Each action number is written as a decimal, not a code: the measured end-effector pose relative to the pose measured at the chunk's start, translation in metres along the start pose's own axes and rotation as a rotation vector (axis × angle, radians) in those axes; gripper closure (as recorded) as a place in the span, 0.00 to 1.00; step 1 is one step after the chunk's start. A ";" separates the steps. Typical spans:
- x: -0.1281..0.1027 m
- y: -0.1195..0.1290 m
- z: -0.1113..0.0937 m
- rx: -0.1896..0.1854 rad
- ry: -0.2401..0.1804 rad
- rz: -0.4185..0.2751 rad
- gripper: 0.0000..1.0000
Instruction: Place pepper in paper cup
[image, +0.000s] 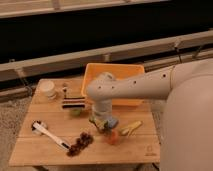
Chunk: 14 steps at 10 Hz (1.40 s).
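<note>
The gripper (102, 123) sits at centre frame, well above the wooden table (145, 150), at the end of the pale arm (135, 89) that reaches in from the right. It is narrowly open and opening; whether it is holding anything cannot be told.

What appears to be the pepper (113, 137), a small reddish-orange item, lies just below and right of the gripper, apparently resting on the table. The paper cup (48, 89) stands at the upper left of the table, well apart from both.

Hazards noted:
- A yellow item (131, 128) lies just right of the pepper; a sloppy approach could knock it or pinch it along with the target.
- A dark cluster (80, 144), possibly grapes, lies to the lower left and could be swept by a low sideways move.
- The path to the cup passes over a green item (75, 112) and a dark flat object (73, 103); a low carry risks striking them.
- The cup is light; contact at the rim could tip it or push it off the edge.
- The orange bin (114, 72) behind the arm limits elbow room.
- A white-handled tool (49, 134) lies at lower left, outside the likely path.
</note>
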 end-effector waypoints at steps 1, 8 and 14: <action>0.001 -0.002 0.003 -0.003 -0.004 0.008 0.59; -0.011 -0.018 0.010 0.012 -0.035 0.013 0.26; -0.025 -0.032 0.001 0.052 -0.069 0.009 0.26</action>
